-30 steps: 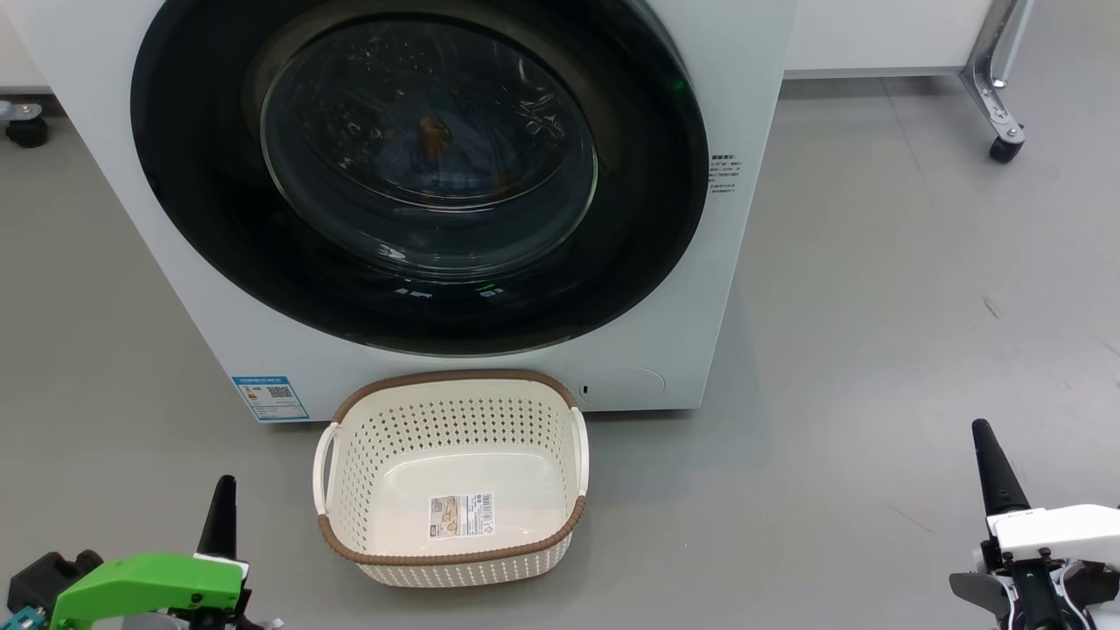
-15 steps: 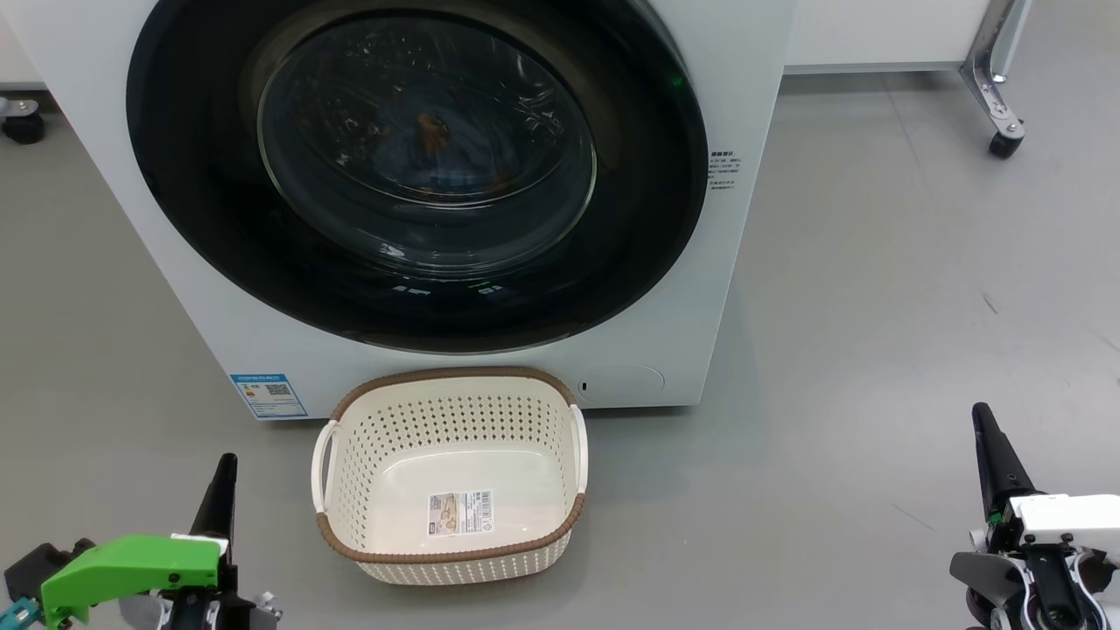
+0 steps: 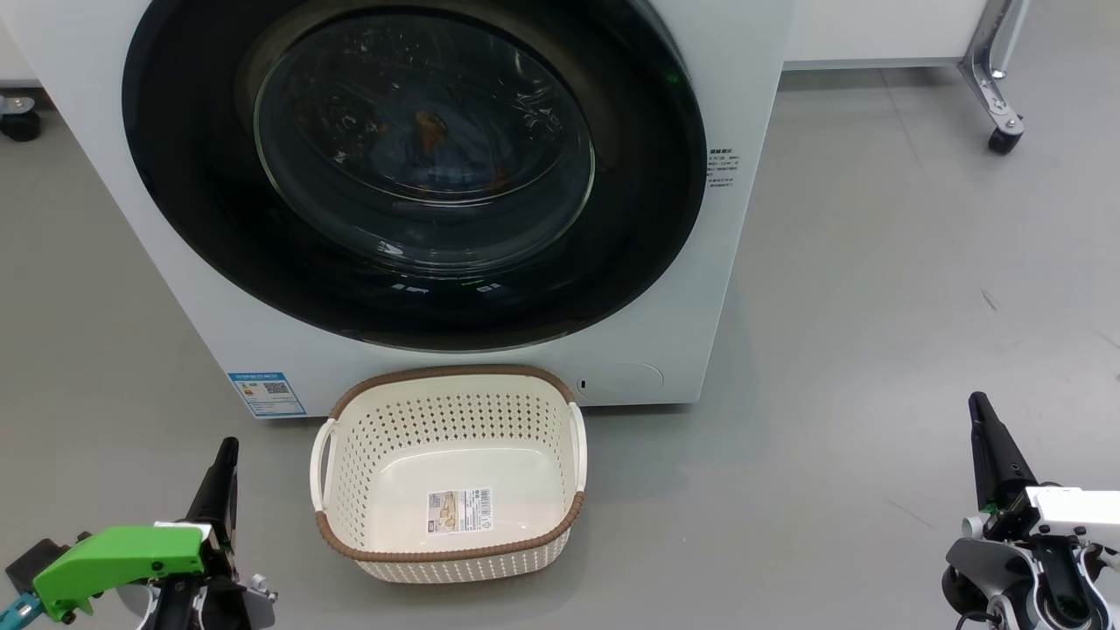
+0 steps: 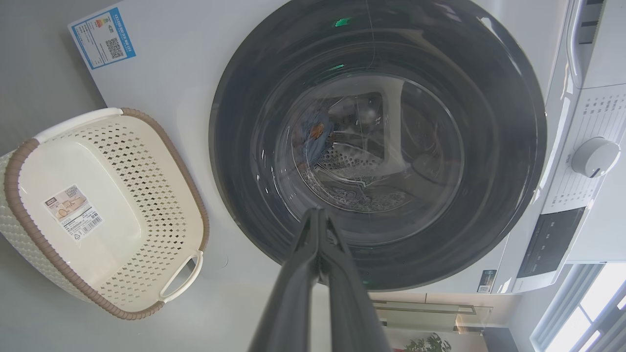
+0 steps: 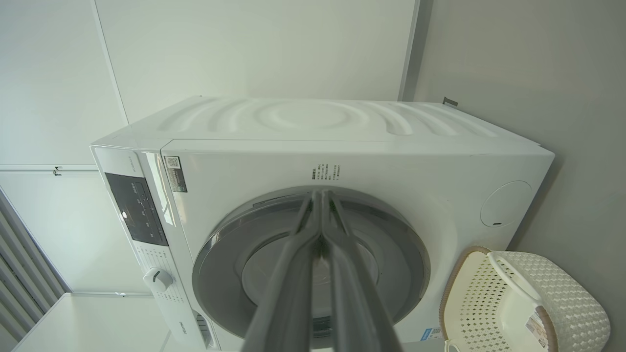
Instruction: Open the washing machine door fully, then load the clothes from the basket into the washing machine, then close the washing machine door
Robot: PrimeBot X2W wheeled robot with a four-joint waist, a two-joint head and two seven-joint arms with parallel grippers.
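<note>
The white washing machine [image 3: 744, 105] stands ahead, and its round black-rimmed door [image 3: 647, 254] is closed flat against the front. Through the glass window, light blue clothes [image 3: 437, 149] with an orange patch lie inside the drum. On the floor right before the machine sits the cream basket [image 3: 376, 437], holding nothing but a label on its floor. My left gripper [image 3: 226, 446] is low at the left of the basket, shut and holding nothing. My right gripper [image 3: 976, 402] is far off to the right, also shut and holding nothing. In the wrist views, the left gripper [image 4: 318, 211] and right gripper [image 5: 320, 193] show fingers pressed together.
Grey floor spreads to both sides of the machine. A metal leg with a caster wheel [image 3: 1002, 140] stands at the back right, and another caster [image 3: 19, 122] at the back left. A blue-edged sticker [image 3: 265, 394] marks the machine's lower left front.
Both grippers have moved slightly up in the head view, which itself has shifted a little. The door, basket and clothes stay as they were.
</note>
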